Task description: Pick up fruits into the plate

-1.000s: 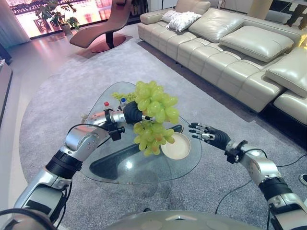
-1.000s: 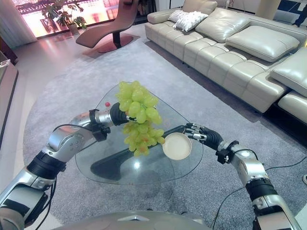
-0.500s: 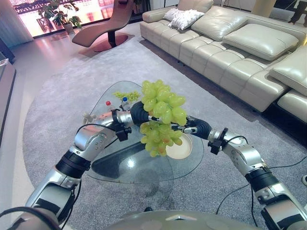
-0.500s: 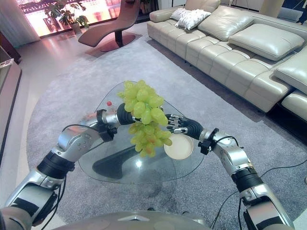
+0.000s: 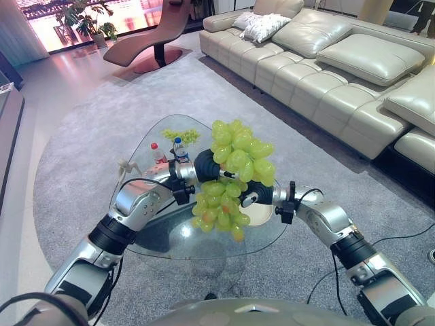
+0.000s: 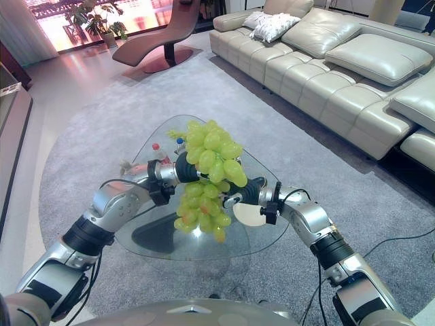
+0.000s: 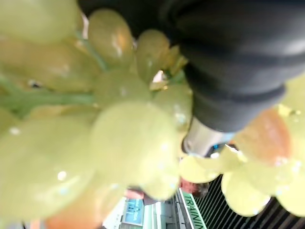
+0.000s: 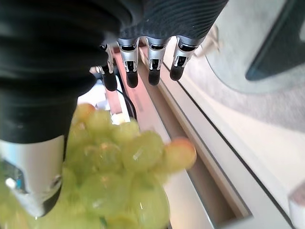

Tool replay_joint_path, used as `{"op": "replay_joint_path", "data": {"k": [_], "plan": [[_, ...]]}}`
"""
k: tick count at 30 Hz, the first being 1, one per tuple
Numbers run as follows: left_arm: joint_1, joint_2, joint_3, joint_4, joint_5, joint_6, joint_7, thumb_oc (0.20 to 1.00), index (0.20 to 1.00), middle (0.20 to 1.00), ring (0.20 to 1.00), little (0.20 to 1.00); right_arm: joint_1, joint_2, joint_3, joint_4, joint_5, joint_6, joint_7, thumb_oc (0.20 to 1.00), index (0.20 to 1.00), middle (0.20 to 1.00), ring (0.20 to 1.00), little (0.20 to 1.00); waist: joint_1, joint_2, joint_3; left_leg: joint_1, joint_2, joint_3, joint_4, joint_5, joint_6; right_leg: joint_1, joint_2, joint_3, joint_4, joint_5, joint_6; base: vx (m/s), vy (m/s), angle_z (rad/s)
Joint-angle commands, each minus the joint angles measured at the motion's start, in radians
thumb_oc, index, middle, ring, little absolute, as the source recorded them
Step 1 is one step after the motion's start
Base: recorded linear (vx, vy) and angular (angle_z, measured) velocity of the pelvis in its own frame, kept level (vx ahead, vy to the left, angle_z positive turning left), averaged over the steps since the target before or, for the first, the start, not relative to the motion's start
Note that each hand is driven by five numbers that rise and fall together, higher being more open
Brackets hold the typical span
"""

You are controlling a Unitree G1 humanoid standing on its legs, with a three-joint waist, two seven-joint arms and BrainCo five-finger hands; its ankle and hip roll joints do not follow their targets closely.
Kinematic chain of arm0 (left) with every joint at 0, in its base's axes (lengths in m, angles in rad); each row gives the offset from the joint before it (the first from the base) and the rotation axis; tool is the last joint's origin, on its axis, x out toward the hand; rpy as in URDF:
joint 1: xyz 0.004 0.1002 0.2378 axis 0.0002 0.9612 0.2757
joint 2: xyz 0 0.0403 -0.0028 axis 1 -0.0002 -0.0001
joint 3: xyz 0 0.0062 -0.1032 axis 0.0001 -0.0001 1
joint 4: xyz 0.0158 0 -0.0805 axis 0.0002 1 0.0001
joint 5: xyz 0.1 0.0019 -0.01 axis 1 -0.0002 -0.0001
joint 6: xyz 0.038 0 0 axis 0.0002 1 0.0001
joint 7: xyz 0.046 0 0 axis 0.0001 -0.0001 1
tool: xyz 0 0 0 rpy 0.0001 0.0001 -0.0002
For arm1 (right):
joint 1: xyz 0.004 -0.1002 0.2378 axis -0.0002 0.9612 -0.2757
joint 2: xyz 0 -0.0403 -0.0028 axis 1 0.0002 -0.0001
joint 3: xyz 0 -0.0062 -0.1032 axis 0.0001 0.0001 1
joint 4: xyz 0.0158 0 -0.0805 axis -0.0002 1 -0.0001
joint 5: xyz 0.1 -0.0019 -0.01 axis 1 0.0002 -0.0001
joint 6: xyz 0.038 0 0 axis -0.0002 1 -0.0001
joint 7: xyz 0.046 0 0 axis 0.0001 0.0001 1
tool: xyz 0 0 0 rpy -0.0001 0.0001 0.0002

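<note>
Grapes (image 5: 234, 170) hiding left hand (image 5: 204, 165) fingers, grip unreadable; right hand (image 8: 143, 45) straight-fingered beside bunch, plate (image 6: 248, 216) half-covered

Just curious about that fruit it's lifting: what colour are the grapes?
Light green grapes, a few blushing orange lower down; the left eye view shows them best.

A yellow-green bunch of grapes (image 5: 234, 170), a few tinged orange, is seen above a clear glass table (image 5: 170, 234) bearing a cream plate (image 6: 250, 216). A grey carpet (image 5: 88, 115), a cream sofa (image 5: 326, 68) and a reddish-brown lounge chair (image 5: 146, 37) are shown.
</note>
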Motion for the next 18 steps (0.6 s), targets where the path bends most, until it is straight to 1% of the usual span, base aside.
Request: {"op": "replay_joint_path", "data": {"k": [1, 2, 3, 5, 7, 10, 12, 15, 16, 17, 18], "plan": [[-0.130, -0.033, -0.020, 0.036, -0.018, -0.071, -0.009, 0.200, 0.200, 0.200, 0.200, 0.200, -0.083, 0.053, 0.031, -0.078, 0.134, 0.039, 0.102, 1.000, 1.000, 1.000, 1.000, 1.000, 0.034, -0.037, -0.027, 0.053, -0.020, 0.118, 0.052, -0.181, 0.009, 0.019, -0.034, 0.025, 0.008, -0.065, 0.046, 0.00, 0.000, 0.00], [-0.130, -0.033, -0.025, 0.040, -0.017, -0.076, -0.014, 0.200, 0.200, 0.200, 0.200, 0.200, -0.079, 0.063, 0.041, -0.082, 0.161, 0.067, 0.126, 1.000, 1.000, 1.000, 1.000, 1.000, 0.035, -0.037, -0.027, 0.053, -0.020, 0.118, 0.051, -0.182, 0.009, 0.019, -0.033, 0.025, 0.008, -0.066, 0.045, 0.00, 0.000, 0.00], [-0.130, -0.033, -0.026, 0.041, -0.017, -0.077, -0.014, 0.200, 0.200, 0.200, 0.200, 0.200, -0.078, 0.067, 0.044, -0.084, 0.167, 0.073, 0.130, 1.000, 1.000, 1.000, 1.000, 1.000, 0.035, -0.037, -0.026, 0.053, -0.020, 0.118, 0.051, -0.181, 0.009, 0.019, -0.033, 0.025, 0.008, -0.066, 0.046, 0.00, 0.000, 0.00], [-0.131, -0.033, -0.031, 0.045, -0.016, -0.082, -0.013, 0.200, 0.200, 0.200, 0.200, 0.200, -0.070, 0.090, 0.056, -0.082, 0.250, 0.128, 0.161, 1.000, 1.000, 1.000, 1.000, 1.000, 0.038, -0.035, -0.028, 0.054, -0.021, 0.117, 0.049, -0.181, 0.009, 0.019, -0.032, 0.024, 0.007, -0.066, 0.046, 0.00, 0.000, 0.00], [-0.129, -0.033, -0.032, 0.050, -0.014, -0.091, -0.015, 0.200, 0.200, 0.200, 0.200, 0.200, -0.056, 0.112, 0.055, -0.078, 0.293, 0.167, 0.197, 1.000, 1.000, 1.000, 1.000, 1.000, 0.038, -0.033, -0.028, 0.053, -0.022, 0.116, 0.048, -0.180, 0.010, 0.019, -0.031, 0.024, 0.007, -0.066, 0.046, 0.00, 0.000, 0.00], [-0.121, -0.036, -0.029, 0.050, -0.011, -0.095, -0.013, 0.200, 0.200, 0.200, 0.200, 0.200, -0.032, 0.137, 0.056, -0.094, 0.351, 0.212, 0.212, 1.000, 1.000, 1.000, 1.000, 1.000, 0.039, -0.031, -0.028, 0.053, -0.023, 0.114, 0.046, -0.179, 0.010, 0.017, -0.031, 0.025, 0.006, -0.065, 0.048, 0.00, 0.000, 0.00], [-0.117, -0.037, -0.023, 0.057, -0.010, -0.098, -0.018, 0.200, 0.200, 0.200, 0.200, 0.200, -0.016, 0.160, 0.048, -0.106, 0.393, 0.259, 0.225, 1.000, 1.000, 1.000, 1.000, 1.000, 0.038, -0.029, -0.026, 0.050, -0.023, 0.115, 0.048, -0.178, 0.010, 0.015, -0.032, 0.026, 0.007, -0.064, 0.049, -0.04, 0.007, 0.00], [-0.107, -0.043, -0.016, 0.056, 0.003, -0.105, -0.022, 0.200, 0.200, 0.200, 0.200, 0.200, 0.000, 0.183, 0.043, -0.123, 0.443, 0.301, 0.219, 1.000, 1.000, 1.000, 1.000, 1.000, 0.038, -0.026, -0.024, 0.049, -0.024, 0.113, 0.045, -0.176, 0.010, 0.013, -0.031, 0.028, 0.006, -0.062, 0.050, -0.02, 0.009, 0.00], [-0.103, -0.047, -0.010, 0.059, 0.007, -0.105, -0.024, 0.200, 0.200, 0.200, 0.200, 0.200, 0.008, 0.202, 0.037, -0.126, 0.471, 0.326, 0.214, 1.000, 1.000, 1.000, 1.000, 1.000, 0.037, -0.024, -0.023, 0.049, -0.024, 0.113, 0.042, -0.174, 0.010, 0.012, -0.031, 0.028, 0.005, -0.061, 0.051, 0.00, 0.000, 0.00], [-0.101, -0.050, -0.008, 0.062, 0.010, -0.105, -0.026, 0.200, 0.200, 0.200, 0.200, 0.200, 0.011, 0.209, 0.035, -0.125, 0.475, 0.334, 0.211, 1.000, 1.000, 1.000, 1.000, 1.000, 0.037, -0.023, -0.023, 0.049, -0.024, 0.113, 0.042, -0.174, 0.010, 0.011, -0.031, 0.028, 0.005, -0.061, 0.052, 0.00, 0.000, 0.00], [-0.097, -0.054, -0.002, 0.064, 0.014, -0.104, -0.029, 0.200, 0.200, 0.200, 0.200, 0.200, 0.017, 0.220, 0.030, -0.126, 0.477, 0.349, 0.206, 0.871, 0.871, 0.871, 0.871, 0.871, 0.036, -0.022, -0.023, 0.049, -0.024, 0.113, 0.041, -0.173, 0.010, 0.010, -0.032, 0.029, 0.005, -0.060, 0.052, 0.00, 0.000, 0.00]]}}
